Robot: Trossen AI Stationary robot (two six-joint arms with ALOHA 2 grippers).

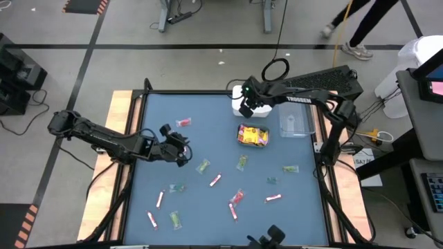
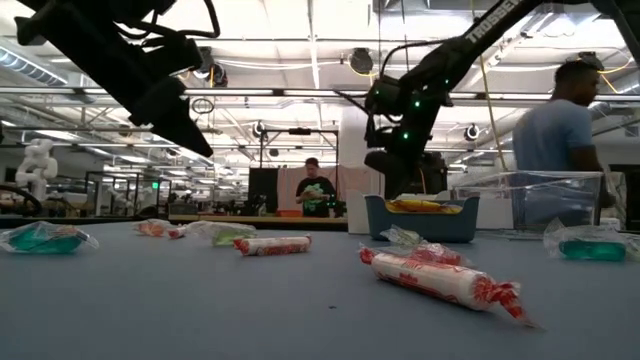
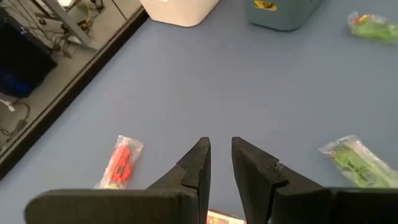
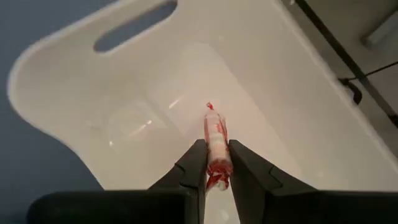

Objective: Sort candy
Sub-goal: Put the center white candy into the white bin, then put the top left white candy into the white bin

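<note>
Wrapped candy lies scattered on the blue table [image 1: 208,207]: pink-white sticks [image 1: 215,181], green pieces [image 1: 202,166] and a red piece [image 1: 183,123]. Yellow packets fill the teal container [image 1: 253,135]. My right gripper [image 4: 216,165] hangs over the white container [image 4: 124,93] at the far edge, shut on a pink-white stick [image 4: 216,134]. My left gripper [image 3: 221,152] hovers left of centre [image 1: 181,146], its fingers close together. Nothing sits between its tips, but a pale, red-printed bit [image 3: 224,218] shows on the table beyond the fingers. My right gripper pinches the pink-white stick near one end [image 4: 216,158] between its two fingers, slanting down from above. The stick runs along the fingers, and its free end [image 4: 211,111] juts out past the tips, clear of the container's floor. My left gripper holds nothing; a candy lies on the table beyond its fingers [image 3: 224,218]. Only that bit shows at the picture's edge.
A clear container [image 1: 296,123] stands right of the teal one. Sticks [image 2: 440,280] and green pieces [image 2: 40,238] lie near the front edge. One person [image 2: 560,120] stands beyond the table's far side and another [image 2: 318,190] farther back.
</note>
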